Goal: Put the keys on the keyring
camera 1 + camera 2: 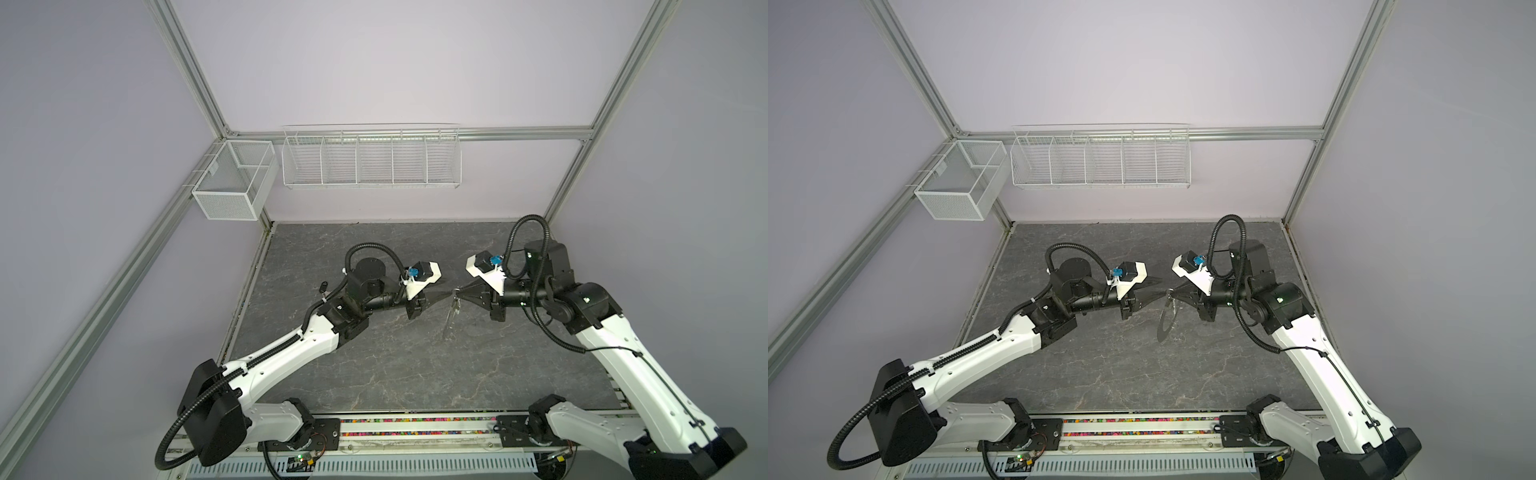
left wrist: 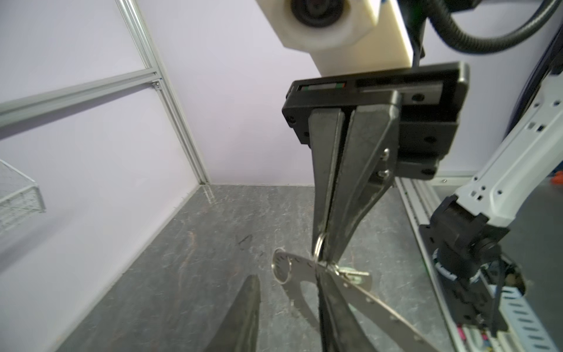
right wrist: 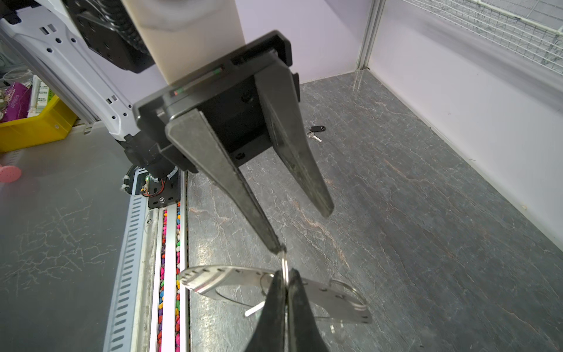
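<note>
Both arms meet above the middle of the dark grey marble-patterned surface (image 1: pixel 395 374), tips nearly touching. The right end effector (image 2: pixel 323 260) has its fingers pressed together on a small wire loop (image 2: pixel 319 243) of the keyring (image 2: pixel 297 265), a flat grey metal disc with a wide central hole and tiny rim holes. In both top views the disc hangs below the grip, clear of the surface. The left end effector (image 3: pixel 301 230) stands with its fingers apart and holds nothing; in the right wrist view one fingertip (image 3: pixel 275 243) sits at the top of the pinched loop, while the other is off to the side in open air. A small silver key blade (image 2: pixel 353 274) lies against the disc just beside the grip (its head cannot be made out). A black-headed key (image 3: pixel 318 129) with a short silver blade lies flat on the surface, well apart from the keyring, beyond the left arm.
</note>
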Tool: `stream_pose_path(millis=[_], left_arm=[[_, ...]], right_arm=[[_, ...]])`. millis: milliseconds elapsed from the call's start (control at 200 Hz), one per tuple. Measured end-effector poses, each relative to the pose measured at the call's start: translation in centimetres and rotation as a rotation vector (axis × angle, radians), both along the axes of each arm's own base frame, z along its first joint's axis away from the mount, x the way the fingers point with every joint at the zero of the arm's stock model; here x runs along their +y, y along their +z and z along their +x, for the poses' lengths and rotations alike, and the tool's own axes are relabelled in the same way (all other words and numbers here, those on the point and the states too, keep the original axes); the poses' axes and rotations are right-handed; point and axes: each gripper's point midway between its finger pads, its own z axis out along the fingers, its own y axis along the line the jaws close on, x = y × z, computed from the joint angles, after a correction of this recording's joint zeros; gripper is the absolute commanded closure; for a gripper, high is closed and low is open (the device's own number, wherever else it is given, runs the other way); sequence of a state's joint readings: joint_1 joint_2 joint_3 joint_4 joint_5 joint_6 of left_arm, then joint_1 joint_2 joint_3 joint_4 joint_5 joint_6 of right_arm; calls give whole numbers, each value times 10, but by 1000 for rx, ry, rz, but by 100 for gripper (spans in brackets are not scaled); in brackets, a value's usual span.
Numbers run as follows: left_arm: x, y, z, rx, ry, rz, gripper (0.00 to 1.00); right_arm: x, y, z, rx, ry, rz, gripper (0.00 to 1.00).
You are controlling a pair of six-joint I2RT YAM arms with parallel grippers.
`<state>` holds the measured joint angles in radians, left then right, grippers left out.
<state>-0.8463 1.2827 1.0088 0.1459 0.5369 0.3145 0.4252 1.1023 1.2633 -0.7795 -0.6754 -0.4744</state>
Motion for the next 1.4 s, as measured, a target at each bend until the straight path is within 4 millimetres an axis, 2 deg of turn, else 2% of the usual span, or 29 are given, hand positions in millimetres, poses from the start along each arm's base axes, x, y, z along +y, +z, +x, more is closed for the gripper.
stream_pose_path(millis=[145,345,750,1264,1399], left_arm=[[2,3,2,-68,40,77,66],[-1,10,-6,-135,40,146,67],[-11,-21,-15,-122,-10,271,71],[-15,-32,-20,-111,-57,339,83],[-18,-33,-24,-101,-93,341,91]], right_arm=[[-2,-9,1,68,2,-60,93],[-5,-23,-3,140,-2,-119,94],[3,-33,-11,188,35,-166,94],[4,-38,-12,138,41,-221,93],[1,-38,-13,96,35,-236,93]])
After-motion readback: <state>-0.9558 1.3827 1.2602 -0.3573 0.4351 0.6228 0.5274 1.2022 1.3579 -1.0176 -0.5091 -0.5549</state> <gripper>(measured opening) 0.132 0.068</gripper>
